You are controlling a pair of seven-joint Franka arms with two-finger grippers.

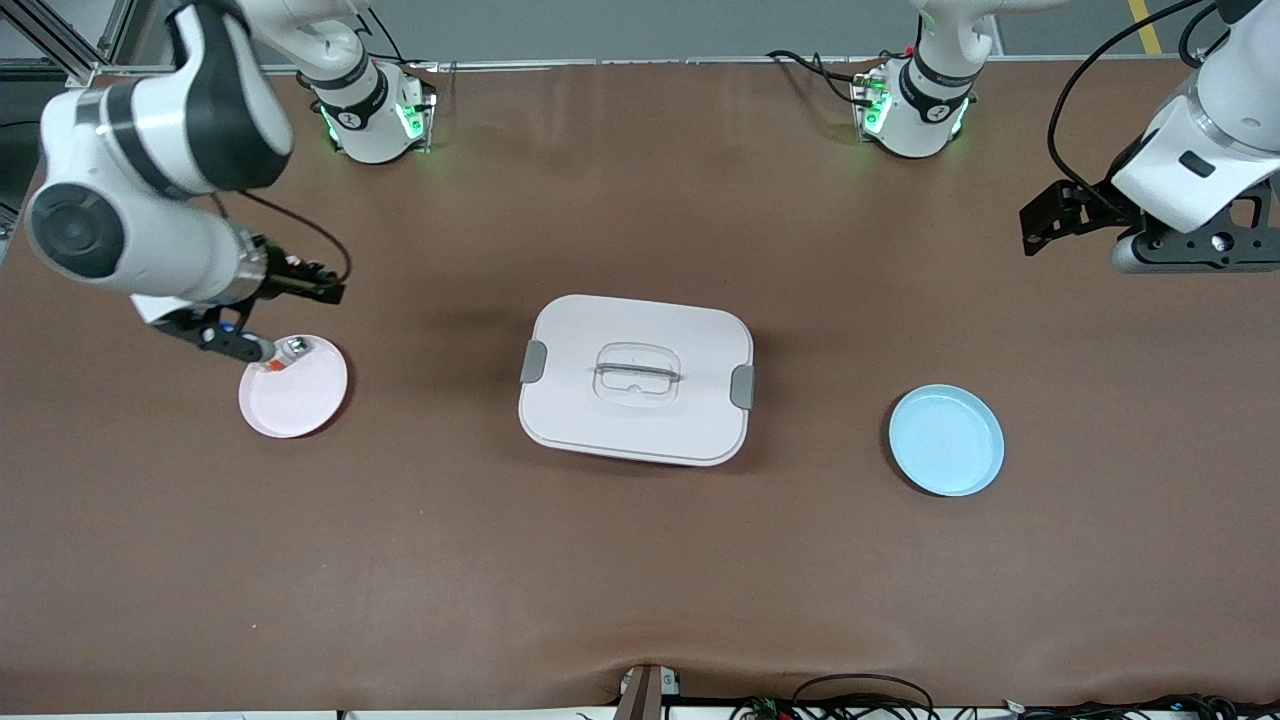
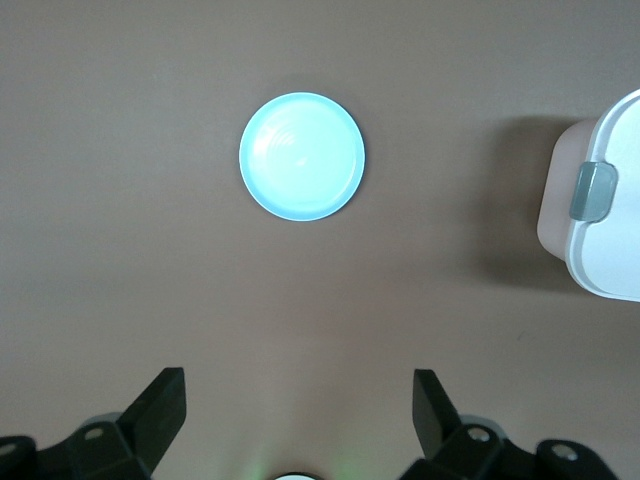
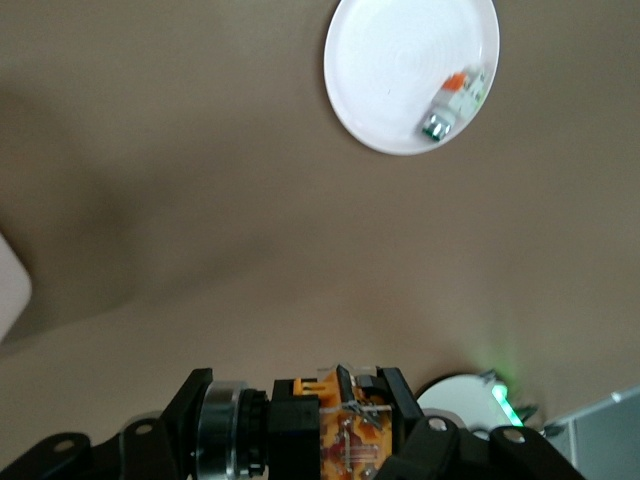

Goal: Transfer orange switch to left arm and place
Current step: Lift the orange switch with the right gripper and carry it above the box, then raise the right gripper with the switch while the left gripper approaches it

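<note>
From the front view we see the box (image 1: pixel 636 379) in the middle of the desk, a pink plate (image 1: pixel 295 393) toward the right arm's end and a blue plate (image 1: pixel 946 439) toward the left arm's end. The right gripper (image 1: pixel 318 291) hangs above the pink plate's edge; what it carries is hard to make out here. A small clear-and-silver part (image 1: pixel 288 354) lies on that plate near its rim. The left gripper (image 1: pixel 1050 215) waits high over the desk's corner at its own end.

The left wrist view shows us what the front view does not: the left gripper's fingers (image 2: pixel 157 410) stand spread wide with nothing between them, over bare desk near the blue plate (image 2: pixel 302 157), one latched corner of the box (image 2: pixel 605 200) at the side.

In the right wrist view the right gripper (image 3: pixel 335 425) is pinching the orange switch (image 3: pixel 345 430), held crosswise between its fingers, well apart from the pink plate (image 3: pixel 400 70) and the part (image 3: pixel 455 100) on it.
</note>
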